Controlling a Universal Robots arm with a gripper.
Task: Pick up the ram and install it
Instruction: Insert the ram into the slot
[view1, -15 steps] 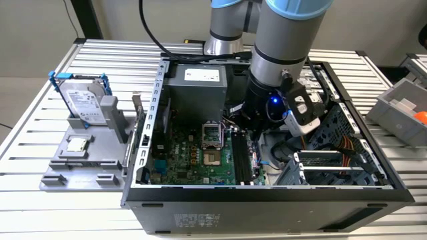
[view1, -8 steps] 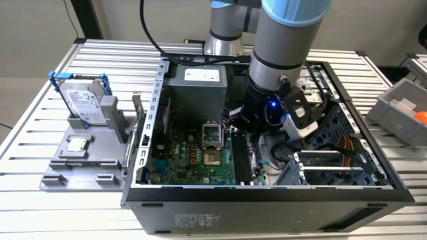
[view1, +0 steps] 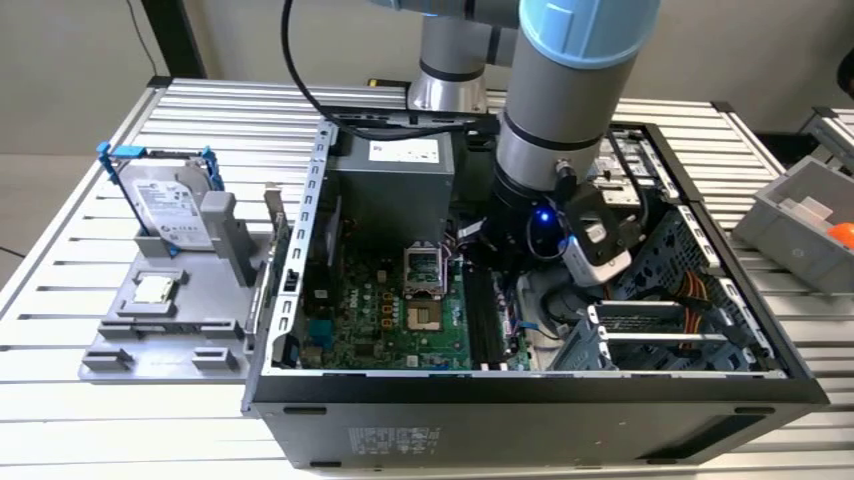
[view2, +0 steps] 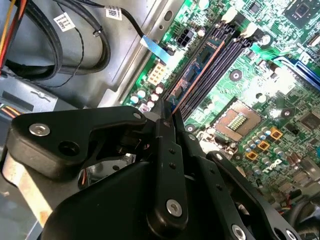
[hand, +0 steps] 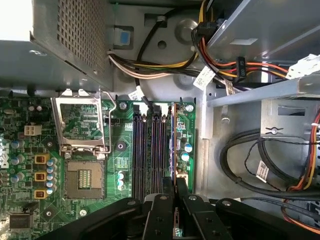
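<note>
The ram is a thin dark board standing on edge, in line with the outermost of the long black slots on the green motherboard. My gripper is shut on its middle, one black finger on each side. In the second wrist view the ram runs from the gripper along that slot, beside the empty slots. I cannot tell whether it is pressed home. In the exterior view the arm's wrist reaches down into the open computer case.
The open CPU socket lies beside the slots. Cable bundles and a metal drive cage crowd the case on the ram's other side. A power supply sits at the back. Outside stand a blue-framed hard drive, a grey fixture and a grey bin.
</note>
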